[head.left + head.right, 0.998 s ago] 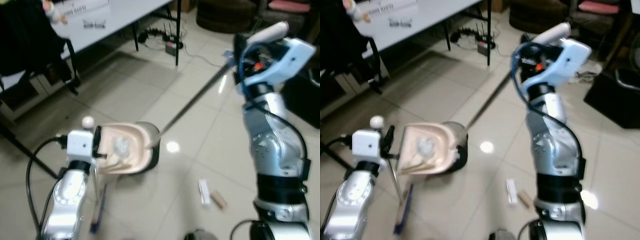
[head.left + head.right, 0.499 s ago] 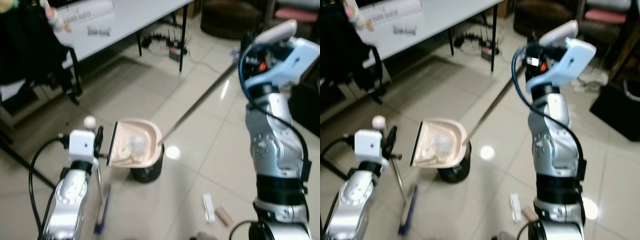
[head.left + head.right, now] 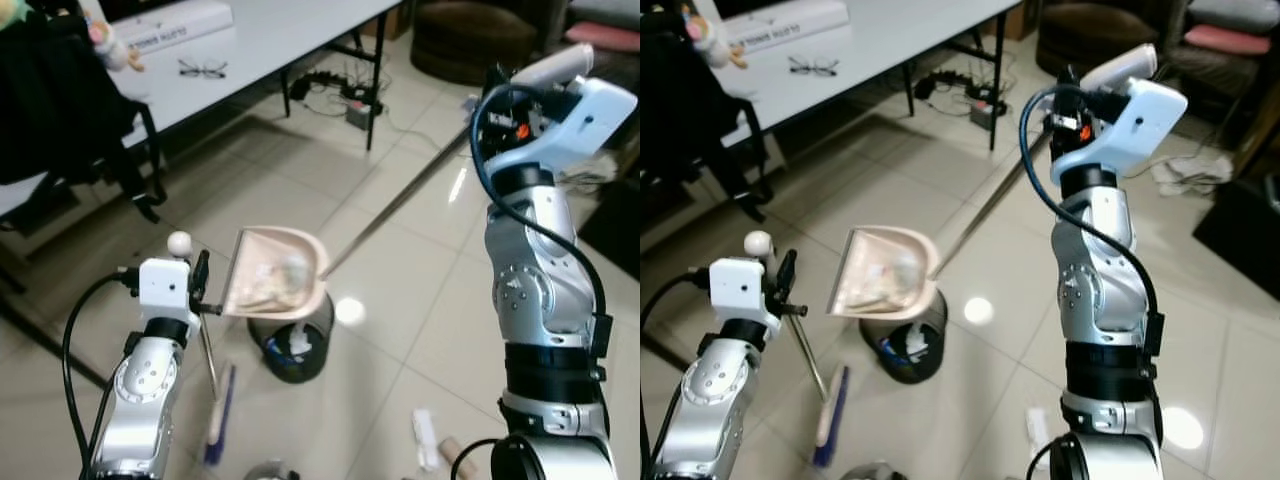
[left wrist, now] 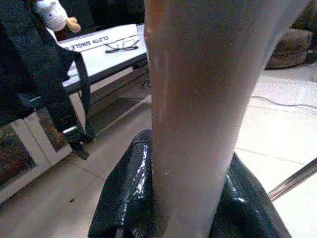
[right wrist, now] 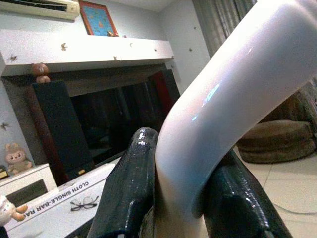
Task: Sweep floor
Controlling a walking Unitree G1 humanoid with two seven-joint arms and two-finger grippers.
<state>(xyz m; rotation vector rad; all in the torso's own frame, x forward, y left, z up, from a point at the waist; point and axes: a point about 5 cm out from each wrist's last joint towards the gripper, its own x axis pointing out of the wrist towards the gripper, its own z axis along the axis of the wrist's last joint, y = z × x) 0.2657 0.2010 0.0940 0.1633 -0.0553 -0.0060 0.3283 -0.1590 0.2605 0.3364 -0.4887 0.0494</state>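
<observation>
A beige dustpan [image 3: 275, 285] holding crumpled litter hangs tilted over a black bin [image 3: 295, 350]. White scraps lie inside the bin. The pan's long metal pole [image 3: 400, 200] runs up to a white curved handle [image 5: 213, 104], and my right gripper [image 3: 1072, 95] is shut on that handle, raised high. My left gripper [image 3: 200, 285] is shut on the broom's handle [image 4: 198, 109], just left of the pan. The thin broom shaft [image 3: 206, 350] slopes down to the blue-bristled head [image 3: 218, 420], which rests on the tiles beside the bin.
A white table [image 3: 250, 40] with glasses [image 3: 203, 68] stands at the back left, a black backpack [image 3: 60, 100] hanging by it. Cables and a power strip [image 3: 345, 95] lie under the table. A white scrap and a brown scrap [image 3: 428, 440] lie on the tiles at lower right.
The dustpan has shifted toward the back, so the bin's opening now shows below it. The camera has shifted as well.
</observation>
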